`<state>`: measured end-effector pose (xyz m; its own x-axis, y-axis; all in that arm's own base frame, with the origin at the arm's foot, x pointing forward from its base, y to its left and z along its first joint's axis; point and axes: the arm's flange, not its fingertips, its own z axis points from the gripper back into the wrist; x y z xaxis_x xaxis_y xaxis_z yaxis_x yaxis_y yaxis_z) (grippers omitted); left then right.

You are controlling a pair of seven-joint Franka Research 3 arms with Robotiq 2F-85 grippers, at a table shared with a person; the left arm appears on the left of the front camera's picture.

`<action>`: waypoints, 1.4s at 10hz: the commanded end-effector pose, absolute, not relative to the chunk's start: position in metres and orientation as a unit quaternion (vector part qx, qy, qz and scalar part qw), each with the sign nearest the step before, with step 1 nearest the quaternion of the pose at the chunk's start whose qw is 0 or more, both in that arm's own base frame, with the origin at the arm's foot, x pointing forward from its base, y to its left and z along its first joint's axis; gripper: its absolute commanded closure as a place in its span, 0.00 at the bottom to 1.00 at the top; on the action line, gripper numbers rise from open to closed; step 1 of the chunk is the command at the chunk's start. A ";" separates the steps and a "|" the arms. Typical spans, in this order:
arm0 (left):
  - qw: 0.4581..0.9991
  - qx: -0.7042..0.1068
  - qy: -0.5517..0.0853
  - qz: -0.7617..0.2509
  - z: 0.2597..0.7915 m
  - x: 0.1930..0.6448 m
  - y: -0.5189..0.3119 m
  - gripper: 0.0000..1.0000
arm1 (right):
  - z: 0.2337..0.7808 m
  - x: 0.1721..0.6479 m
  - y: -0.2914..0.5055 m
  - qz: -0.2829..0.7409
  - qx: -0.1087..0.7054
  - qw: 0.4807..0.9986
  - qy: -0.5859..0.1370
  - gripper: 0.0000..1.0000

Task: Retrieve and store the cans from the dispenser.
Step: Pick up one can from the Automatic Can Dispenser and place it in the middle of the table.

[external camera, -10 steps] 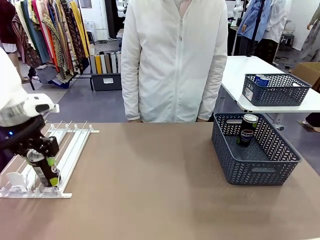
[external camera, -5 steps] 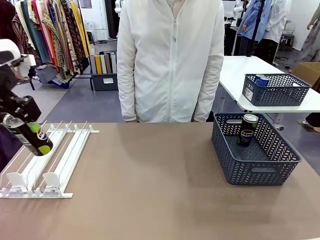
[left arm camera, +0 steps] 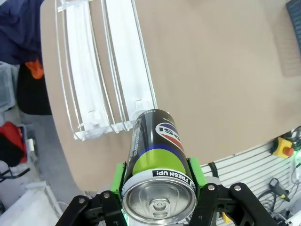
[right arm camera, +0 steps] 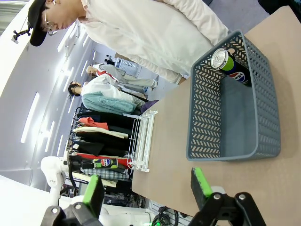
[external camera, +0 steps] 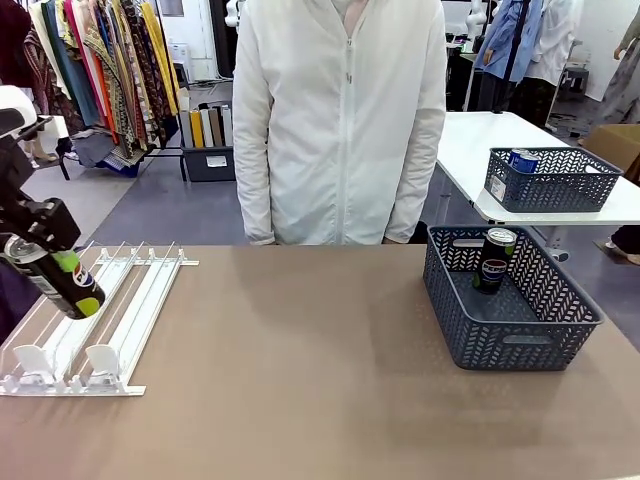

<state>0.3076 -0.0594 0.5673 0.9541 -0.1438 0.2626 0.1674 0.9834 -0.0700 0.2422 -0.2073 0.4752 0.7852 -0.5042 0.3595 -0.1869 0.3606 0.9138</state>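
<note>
While the left gripper [left arm camera: 157, 186] clamps a tilted black-and-green Pepsi can [external camera: 58, 279] above the clear-and-white railed dispenser [external camera: 112, 316], the dark grey lattice basket [external camera: 512, 305] lies far across toward the wide-open right gripper [right arm camera: 146, 187].

left arm [external camera: 15, 160] cut off at picture edge

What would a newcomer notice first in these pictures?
First, the left hand, shut on a black Pepsi can and holding it tilted in the air above the dispenser at the table's left side. Next, the dark grey basket at the right, with a second Pepsi can standing inside. A person in a white jacket stands behind the table.
</note>
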 end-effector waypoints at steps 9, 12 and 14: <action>0.974 -0.051 -0.054 -0.212 0.424 0.396 -0.371 1.00 | 0.477 0.245 -0.206 -0.097 0.561 0.754 -0.328 0.00; 0.978 0.011 -0.076 -0.195 0.399 0.395 -0.391 1.00 | 0.477 0.245 -0.206 -0.097 0.561 0.754 -0.328 0.00; 0.978 0.010 -0.063 -0.200 0.396 0.395 -0.392 1.00 | 0.477 0.245 -0.206 -0.097 0.561 0.754 -0.328 0.00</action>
